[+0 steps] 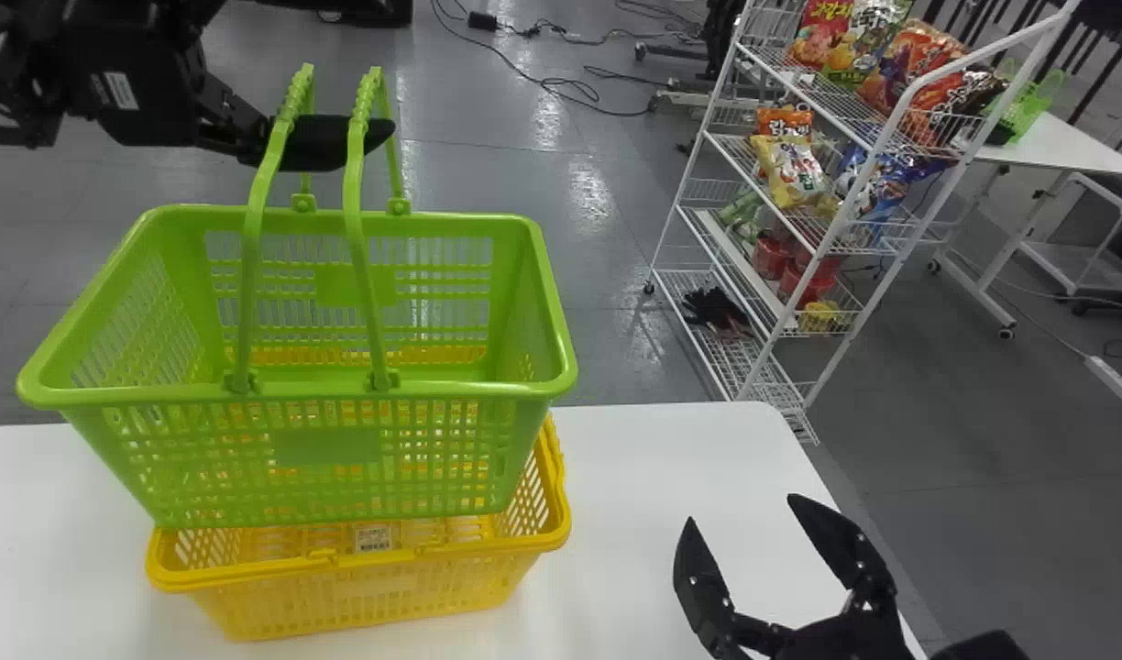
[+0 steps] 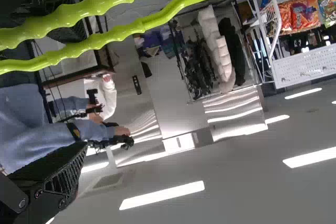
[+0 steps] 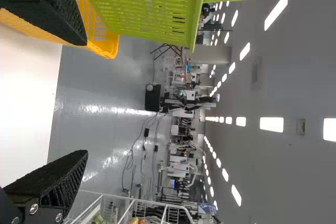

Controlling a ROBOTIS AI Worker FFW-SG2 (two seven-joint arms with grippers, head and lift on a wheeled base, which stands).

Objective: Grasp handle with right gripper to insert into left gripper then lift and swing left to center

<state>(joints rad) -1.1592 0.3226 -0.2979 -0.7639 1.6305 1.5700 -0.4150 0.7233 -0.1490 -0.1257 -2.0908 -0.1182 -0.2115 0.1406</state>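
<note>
Black and open, with two flat fingers spread well apart, the right claw (image 1: 742, 511) is between four and five o'clock in the head view, above the white counter (image 1: 653, 513) and holding nothing. At seven o'clock a yellow slotted plastic basket (image 1: 378, 600) stands on the counter, a small white label (image 1: 373, 538) between its rims. Over it, toward nine o'clock, is a bright green slotted plastic basket (image 1: 327, 447), its opening facing up and its bare green floor visible; how far it sits inside the yellow one I cannot tell. Two green ridged plastic handles (image 1: 354, 174) rise upright from its long sides to about eleven o'clock.

Up there, between ten and eleven, the black left claw (image 1: 380, 137) reaches to the handles. Its flat fingers are wide apart, and the left wrist view shows both handles running close to one of them; whether they touch is unclear.

At two o'clock, out on the floor, stands a white wire rack (image 1: 753, 188). Colourful snack bags (image 1: 923, 64) fill its top shelf toward one o'clock, a yellow bag (image 1: 788, 170) lies below, then red containers (image 1: 781, 261), and near three o'clock a black bundle (image 1: 712, 305) on the lowest shelf.
</note>
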